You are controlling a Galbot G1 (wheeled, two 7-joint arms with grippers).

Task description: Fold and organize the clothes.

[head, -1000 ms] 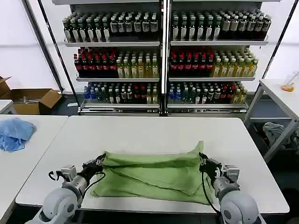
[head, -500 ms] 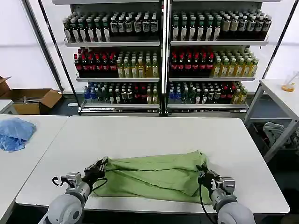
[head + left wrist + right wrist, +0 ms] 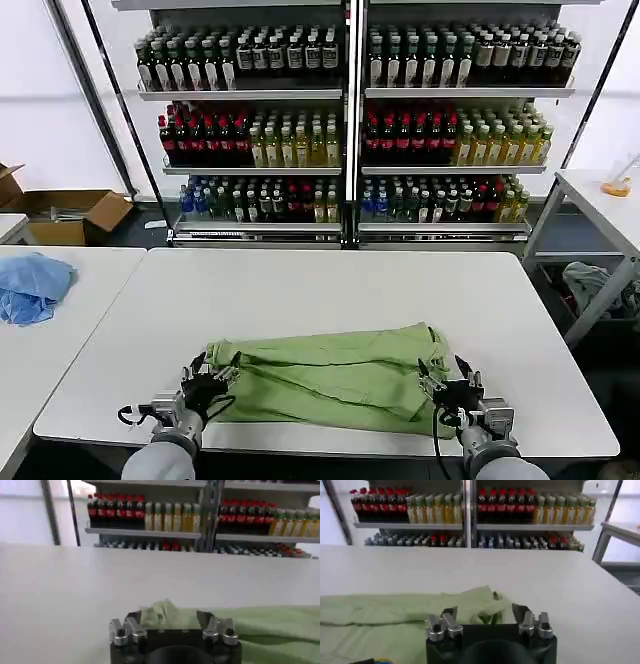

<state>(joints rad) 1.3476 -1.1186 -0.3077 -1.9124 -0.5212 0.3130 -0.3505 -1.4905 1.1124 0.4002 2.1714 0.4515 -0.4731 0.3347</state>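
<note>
A green shirt (image 3: 335, 378) lies folded along the lower middle of the white surface (image 3: 330, 290); its collar and any print are hidden in the folds. The left claw (image 3: 207, 378) sits spread at its upper-left corner, the right claw (image 3: 447, 383) spread at its lower-right, neither pinching cloth, both arms cut off by the bottom edge.

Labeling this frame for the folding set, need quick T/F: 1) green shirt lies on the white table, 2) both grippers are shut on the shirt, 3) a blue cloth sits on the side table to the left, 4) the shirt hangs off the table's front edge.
1) True: the green shirt lies on the white table.
2) False: the left gripper and right gripper are open, at the shirt's two ends.
3) True: the blue cloth lies there.
4) False: the shirt lies wholly on the tabletop.
</note>
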